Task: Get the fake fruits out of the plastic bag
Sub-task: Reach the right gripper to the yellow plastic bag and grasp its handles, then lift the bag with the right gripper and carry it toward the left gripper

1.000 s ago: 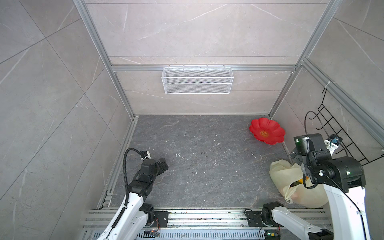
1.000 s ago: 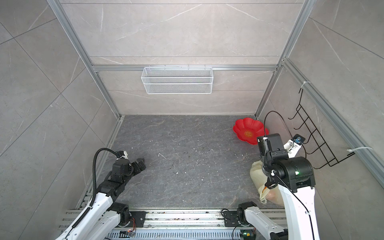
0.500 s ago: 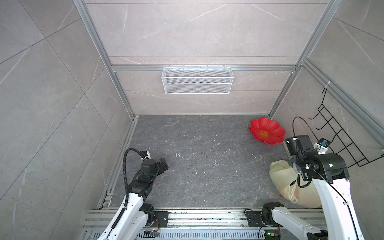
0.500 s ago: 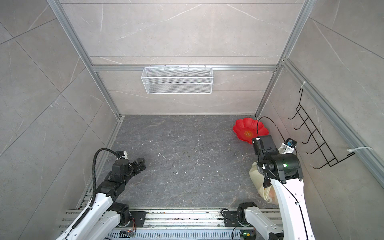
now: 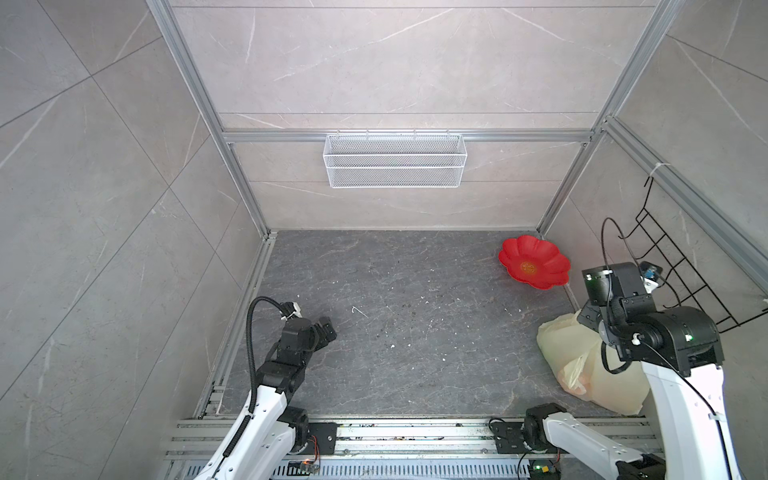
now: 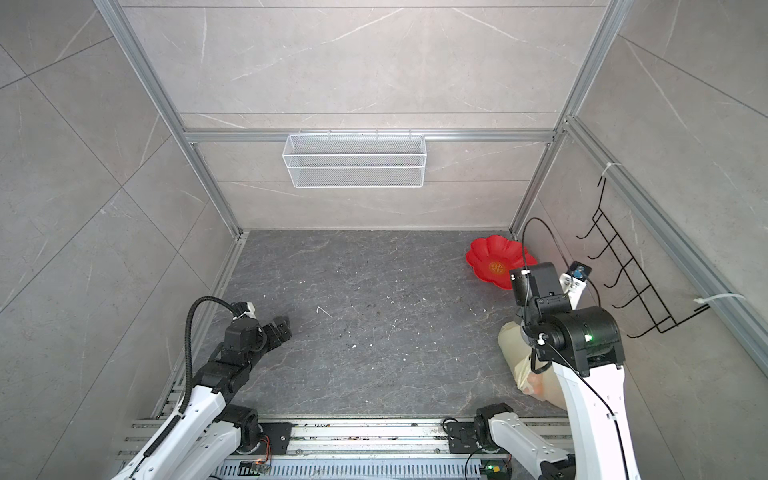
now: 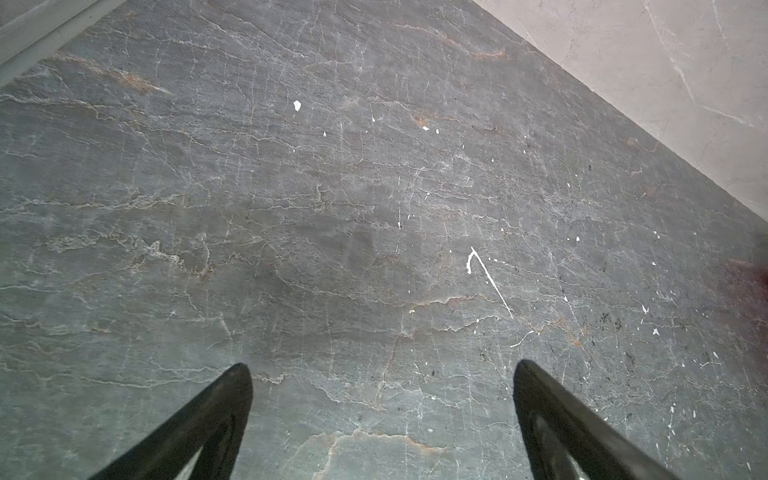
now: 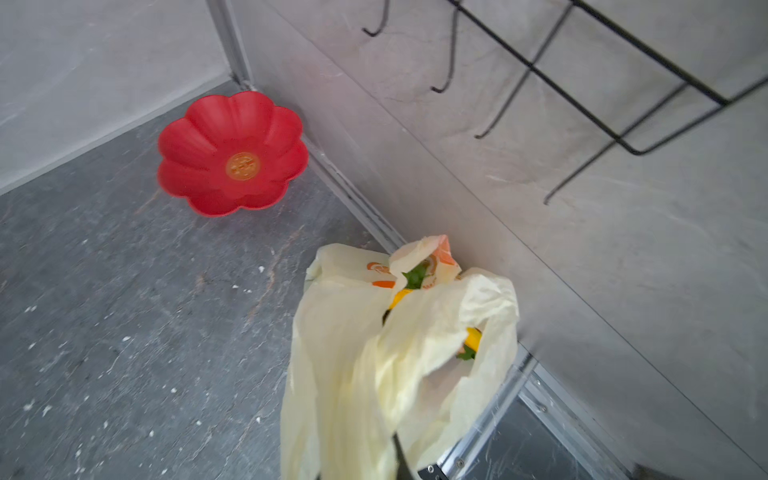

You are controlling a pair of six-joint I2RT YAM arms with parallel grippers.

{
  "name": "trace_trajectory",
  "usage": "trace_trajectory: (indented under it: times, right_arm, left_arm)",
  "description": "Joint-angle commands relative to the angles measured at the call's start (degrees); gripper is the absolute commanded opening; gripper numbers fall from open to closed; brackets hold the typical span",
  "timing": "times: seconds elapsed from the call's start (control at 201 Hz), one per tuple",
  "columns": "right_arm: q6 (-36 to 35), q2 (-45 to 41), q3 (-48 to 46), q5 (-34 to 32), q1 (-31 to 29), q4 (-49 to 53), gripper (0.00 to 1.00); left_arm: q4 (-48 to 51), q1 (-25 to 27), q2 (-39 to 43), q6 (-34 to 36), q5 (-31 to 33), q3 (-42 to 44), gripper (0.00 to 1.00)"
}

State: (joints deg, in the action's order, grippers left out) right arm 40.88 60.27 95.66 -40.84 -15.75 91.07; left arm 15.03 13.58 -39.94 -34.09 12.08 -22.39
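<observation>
- right gripper: in both top views buried under the right arm, lower right of the frame. The wrist view gives only a dark sliver wrapped in film at the lower edge.
- plastic bag: partly covered by that arm in both top views. In the wrist view it is cut by the lower edge, nearest folds blurred.
- fake fruits: just yellow, green and orange scraps at the bag mouth. Can't tell which or how many.
- left gripper: fingers cut by the lower edge.
- red dish: lower-right rim behind the right arm in a top view.
</observation>
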Motion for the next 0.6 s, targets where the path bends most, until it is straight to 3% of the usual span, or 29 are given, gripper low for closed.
trace_trajectory:
  times: [0.0,0.124,0.234,0.378,0.463,0.592]
  right_arm:
    - [5.0,6.2,3.0,-3.9,-10.8,-2.6,0.00]
    - [7.9,19.5,11.6,-7.5,-23.6,-2.1,0.00]
    - [2.3,29.9,21.9,-6.0,-30.5,-8.9,0.00]
    - [-5.2,43.5,38.4,0.5,-34.4,-14.7,0.00]
    - [-8.3,52.8,51.8,2.6,-35.5,-14.8,0.00]
    - [-11.7,66.5,72.4,11.1,-35.7,-13.9,0.00]
  left_arm:
    - [0.2,0.2,0.2,0.5,2.1,-1.6,1.00]
    - [1.3,0.2,0.4,0.7,3.6,-1.9,1.00]
    - [4.0,0.2,2.8,0.3,7.5,-2.2,1.00]
    - [4.9,0.2,8.1,0.1,10.3,-0.5,1.00]
    - [6.6,0.2,10.1,-0.2,11.7,-0.5,1.00]
    - [6.9,0.2,13.7,-0.3,12.3,0.8,1.00]
